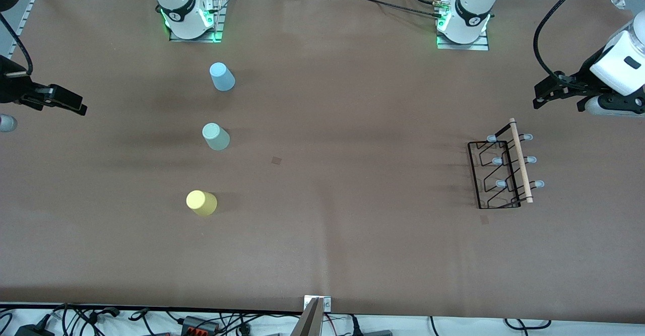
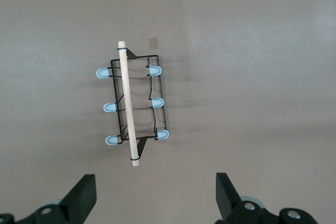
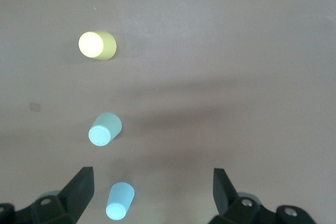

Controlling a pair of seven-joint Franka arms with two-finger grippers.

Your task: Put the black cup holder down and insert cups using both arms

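- My left gripper hangs in the air near the left arm's end of the table, fingers spread wide and holding nothing.
- My right gripper hovers at the right arm's end, jaws just as wide and empty, moving slowly.
- The rack stands on the table close to my left gripper, wooden handle on top, pegs sticking out both sides.
- The three cups sit well apart from the rack, toward the right arm's end: blue cup farthest from the front camera, green cup next, yellow cup nearest.
- Nothing is done yet, I judge. For the first step I should centre my left fingers across the handle, at its middle, so the rack lifts level.
- I can read no brand or writing on the rack or the cups.
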